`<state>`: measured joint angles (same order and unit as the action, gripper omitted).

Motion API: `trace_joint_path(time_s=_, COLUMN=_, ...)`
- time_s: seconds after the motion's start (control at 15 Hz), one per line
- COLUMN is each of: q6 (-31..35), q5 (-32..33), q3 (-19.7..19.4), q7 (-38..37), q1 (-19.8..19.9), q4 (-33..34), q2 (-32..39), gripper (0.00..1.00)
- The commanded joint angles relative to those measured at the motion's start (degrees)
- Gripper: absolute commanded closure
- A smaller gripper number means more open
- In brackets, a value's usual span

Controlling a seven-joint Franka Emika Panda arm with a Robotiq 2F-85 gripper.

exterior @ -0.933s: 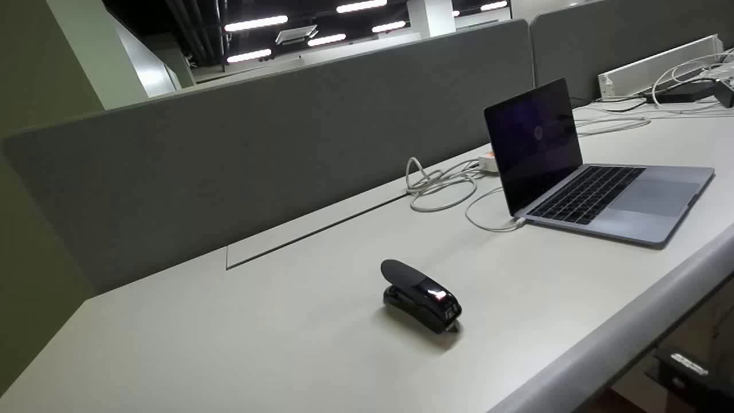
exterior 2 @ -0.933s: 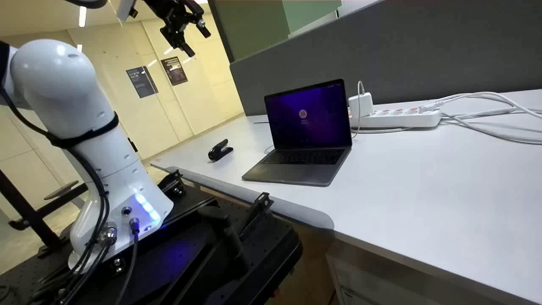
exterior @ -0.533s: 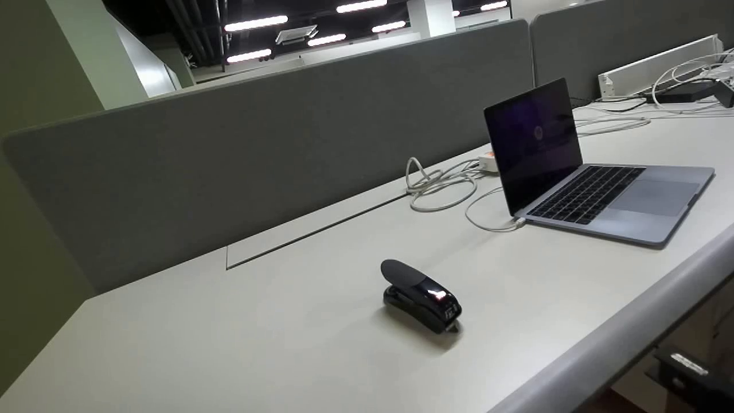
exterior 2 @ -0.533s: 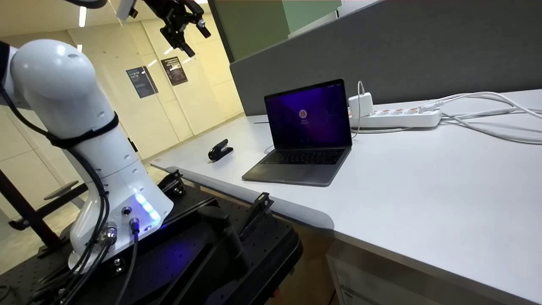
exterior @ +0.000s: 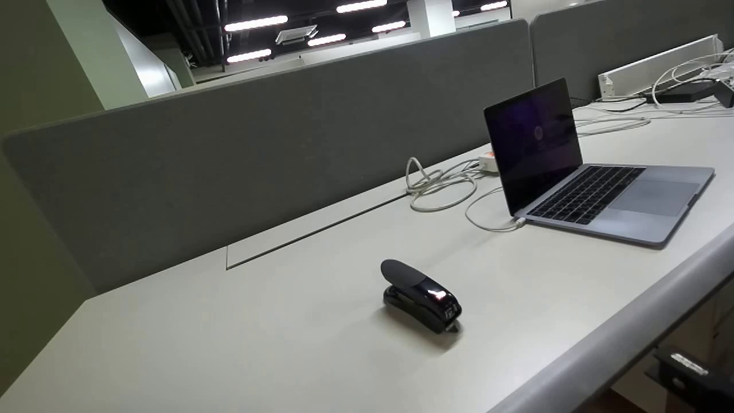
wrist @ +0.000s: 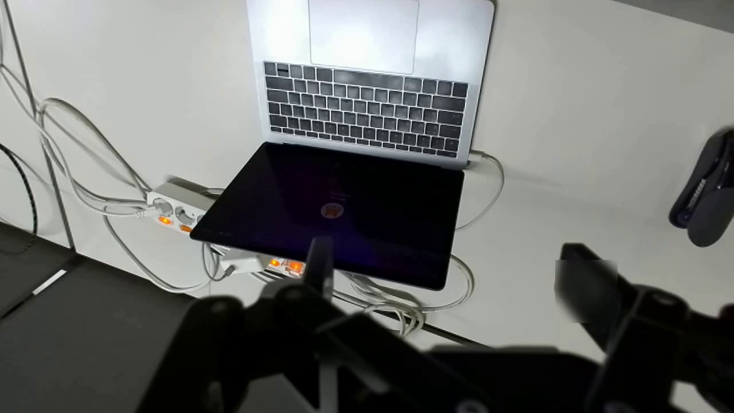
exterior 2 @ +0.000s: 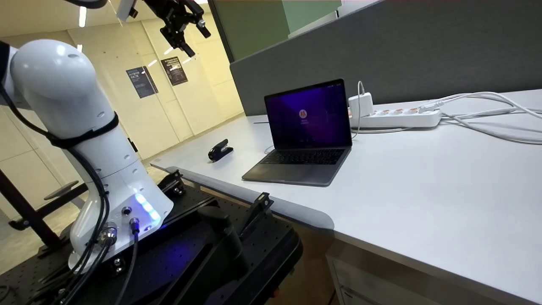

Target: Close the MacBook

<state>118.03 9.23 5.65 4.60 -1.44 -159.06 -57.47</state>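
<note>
The MacBook point(wrist: 367, 135) is set on the desk point(wrist: 579, 115), below and well apart from the claw point(exterior 2: 196, 41), whose fingers point(wrist: 319, 269) are spread wide. The MacBook's screen point(exterior 2: 308, 120) is raised and turned toward the desk's front edge; its long axis is set roughly parallel to the line between the fingers. A cable point(wrist: 503, 176) is plugged into its side. In the wrist view, a power strip point(wrist: 174, 202) is partly hidden by the screen, left of the claw; a black stapler point(wrist: 702, 189) is seen right.
</note>
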Motion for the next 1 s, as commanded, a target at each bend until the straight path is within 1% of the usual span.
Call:
trace_joint_path(time_s=0.0, q6=-0.28, q5=0.65, q3=-0.58, q7=-0.56, q1=-0.74, q4=0.18, q2=0.11, gripper=0.00)
trace_joint_path(time_s=0.13, q6=1.04, q5=0.82, q3=-0.58, q7=-0.80, q1=-0.56, q4=0.11, q2=0.36, gripper=0.00)
trace_joint_path(time_s=0.4, q6=4.77, q5=1.52, q3=-3.61, q7=0.54, q1=1.44, q4=0.93, q2=3.52, gripper=0.00)
trace_joint_path(time_s=0.53, q6=6.83, q5=1.53, q3=-6.75, q7=2.81, q1=2.15, q4=1.90, q2=6.33, gripper=0.00)
trace_joint_path(time_s=0.67, q6=8.72, q5=0.74, q3=-10.72, q7=7.21, q1=1.89, q4=3.54, q2=10.12, gripper=0.00)
trace_joint_path(time_s=0.93, q6=9.68, q5=-1.38, q3=-18.16, q7=19.73, q1=-0.91, q4=8.29, q2=17.85, gripper=0.00)
